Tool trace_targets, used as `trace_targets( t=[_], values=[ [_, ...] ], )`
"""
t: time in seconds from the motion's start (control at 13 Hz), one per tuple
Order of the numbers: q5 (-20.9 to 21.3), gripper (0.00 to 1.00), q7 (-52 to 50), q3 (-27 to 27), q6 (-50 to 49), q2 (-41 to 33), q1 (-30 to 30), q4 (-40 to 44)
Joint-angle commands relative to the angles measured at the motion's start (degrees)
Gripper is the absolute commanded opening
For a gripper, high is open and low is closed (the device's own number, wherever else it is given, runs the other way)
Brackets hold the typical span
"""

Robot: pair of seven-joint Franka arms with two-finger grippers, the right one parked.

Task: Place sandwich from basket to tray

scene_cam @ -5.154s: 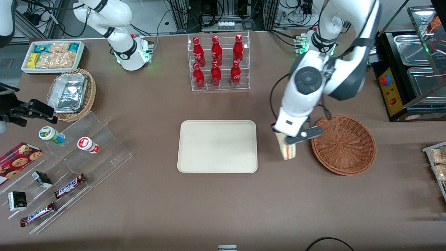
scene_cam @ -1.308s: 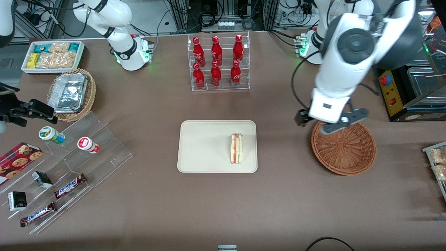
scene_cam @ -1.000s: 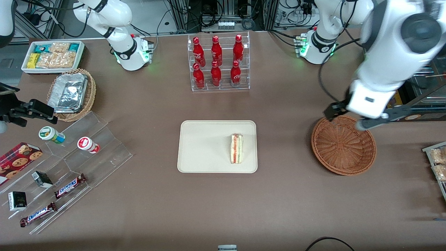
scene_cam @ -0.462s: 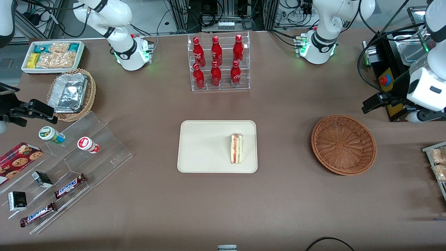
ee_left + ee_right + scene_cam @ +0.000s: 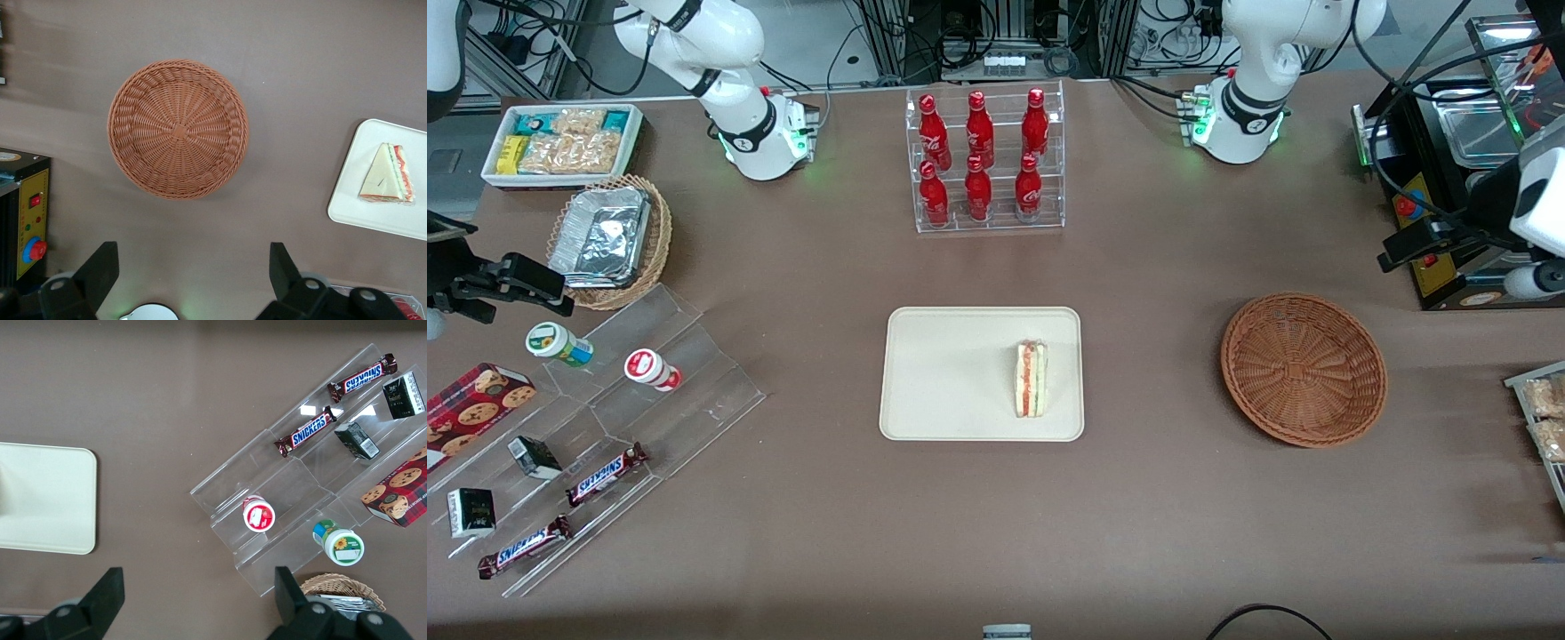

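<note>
Sandwich [image 5: 1031,380]: we see it lying on the tray [image 5: 943,373], at the end nearer the basket.
Basket [image 5: 1304,369]: we find nothing in it.
Gripper [image 5: 193,267]: we hold it high above the basket, fingers spread, grasping nothing.
Progress: we judge the placing done.

Robot lab: mock snack-shop table [image 5: 800,551]

One sandwich [image 5: 1031,380], one tray [image 5: 943,373], two baskets [image 5: 1303,369], six red bottles [image 5: 978,160].
</note>
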Motion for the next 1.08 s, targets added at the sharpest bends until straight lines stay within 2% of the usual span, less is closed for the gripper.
trace_targets(
  t=[0.0,0.15,0.23,0.69,1.0],
  values=[
    [-0.3,1.00,1.8,-4.9,-1.6,-0.1,4.9,1.3],
    [-0.3,1.00,1.9,-12.0,-1.5,0.4,11.9,1.5],
    [-0.1,1.00,1.9,-14.2,-1.5,0.6,13.6,1.2],
    [0.5,1.00,2.0,-20.5,-1.2,1.3,19.0,1.5],
    [0.7,1.00,2.1,-20.6,-1.1,1.3,19.0,1.5]
  ],
)
